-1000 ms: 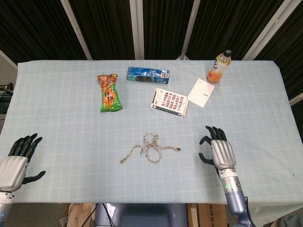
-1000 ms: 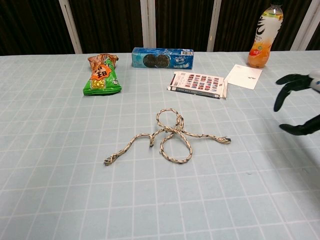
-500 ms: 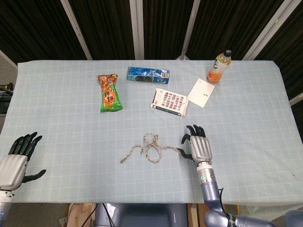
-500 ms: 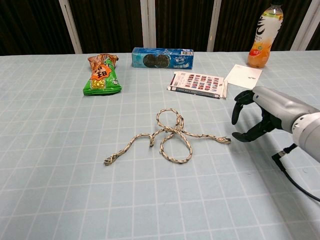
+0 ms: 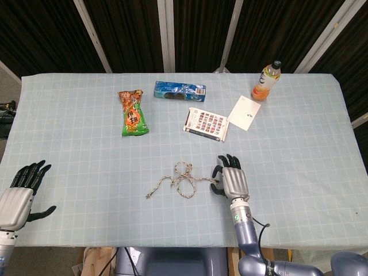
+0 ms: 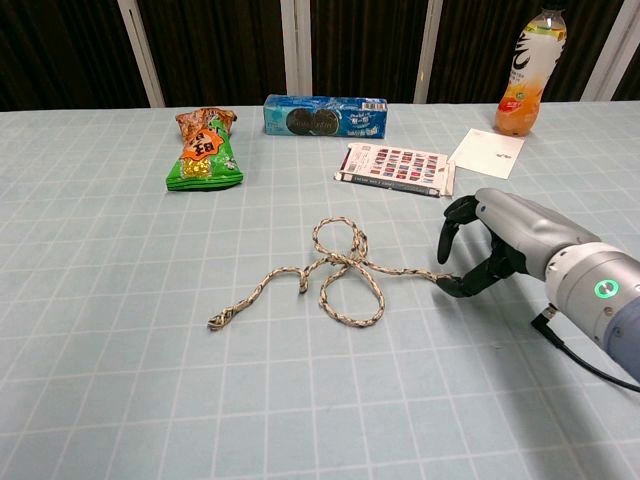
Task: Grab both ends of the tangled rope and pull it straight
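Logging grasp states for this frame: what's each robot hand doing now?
Left robot hand: open, holding nothing, far from the rope.
Right robot hand: fingers apart around the rope's right end; not gripping it yet.

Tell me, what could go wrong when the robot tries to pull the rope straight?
The right hand sits at one rope end with fingers apart, so it may close and miss. The left hand is far from the other end, so pulling early would drag the rope. The loops might tighten into a knot.

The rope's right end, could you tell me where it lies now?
In the chest view it lies on the table right of centre, at the open right hand's fingertips, in front of the booklet.
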Controlling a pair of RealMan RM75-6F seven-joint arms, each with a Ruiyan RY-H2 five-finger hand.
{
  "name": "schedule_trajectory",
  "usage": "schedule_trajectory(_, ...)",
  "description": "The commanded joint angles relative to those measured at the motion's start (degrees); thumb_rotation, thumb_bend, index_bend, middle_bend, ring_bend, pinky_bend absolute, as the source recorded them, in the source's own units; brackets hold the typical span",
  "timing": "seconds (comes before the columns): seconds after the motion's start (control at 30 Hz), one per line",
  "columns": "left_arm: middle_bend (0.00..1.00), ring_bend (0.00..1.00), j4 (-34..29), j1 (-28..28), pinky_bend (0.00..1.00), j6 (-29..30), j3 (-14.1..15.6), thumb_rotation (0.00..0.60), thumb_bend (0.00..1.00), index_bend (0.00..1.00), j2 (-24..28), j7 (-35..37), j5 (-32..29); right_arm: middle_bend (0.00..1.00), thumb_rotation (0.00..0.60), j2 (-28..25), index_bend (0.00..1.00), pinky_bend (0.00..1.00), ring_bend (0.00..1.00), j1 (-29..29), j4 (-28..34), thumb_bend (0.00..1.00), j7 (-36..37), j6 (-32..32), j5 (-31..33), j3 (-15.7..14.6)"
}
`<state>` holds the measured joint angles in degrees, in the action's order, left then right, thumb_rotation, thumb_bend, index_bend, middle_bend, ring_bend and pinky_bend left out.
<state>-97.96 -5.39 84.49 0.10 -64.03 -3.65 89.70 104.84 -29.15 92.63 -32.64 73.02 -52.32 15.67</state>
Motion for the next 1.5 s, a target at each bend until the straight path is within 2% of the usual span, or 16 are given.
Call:
schedule_trajectory(0.03,0.00,0.00,-0.02,-0.02,0.00,-0.01,-0.03,0.600,0.00,0.01,0.04,0.11,-0.04,0.18,0.600,0.68,0.55,0.00,0.00,-0.39,-0.83,0.31,-0.06,-0.11,0.39,0.05)
schedule_trajectory(0.47,0.00,0.00,-0.11,-0.15,0.00,-0.05,-0.10,0.600,0.00,0.01,0.20,0.95,-0.03,0.18,0.600,2.14,0.56,0.00,0.00,-1.09,-2.62,0.39,-0.35,-0.22,1.25,-0.41)
schedule_trajectory(0.8,0.00,0.00,-0.26,-0.09,0.00,0.22,-0.01,0.600,0.00,0.01,0.27,1.16,0.29,0.18,0.600,2.41,0.55,0.00,0.00,-1.24,-2.75,0.39,-1.38,-0.01,2.43,-0.66)
schedule_trajectory(0.93,0.00,0.00,-0.28,-0.11,0.00,0.26,-0.01,0.600,0.00,0.01,0.31,1.19,0.35,0.19,0.600,2.46,0.55,0.00,0.00,-1.28,-2.64,0.43,-1.74,0.14,2.95,-0.60)
schedule_trajectory(1.03,0.00,0.00,-0.29,-0.12,0.00,0.28,0.04,0.600,0.00,0.01,0.32,1.19,0.49,0.19,0.600,2.32,0.56,0.00,0.00,-1.23,-2.43,0.46,-1.88,0.23,3.18,-0.69)
schedule_trajectory(1.5,0.00,0.00,-0.85,-0.25,0.00,-0.27,0.26,0.600,0.00,0.02,0.45,0.69,0.38,0.22,0.600,-1.08,0.62,0.00,0.00,-0.10,1.67,0.47,-1.36,1.09,2.86,-1.05)
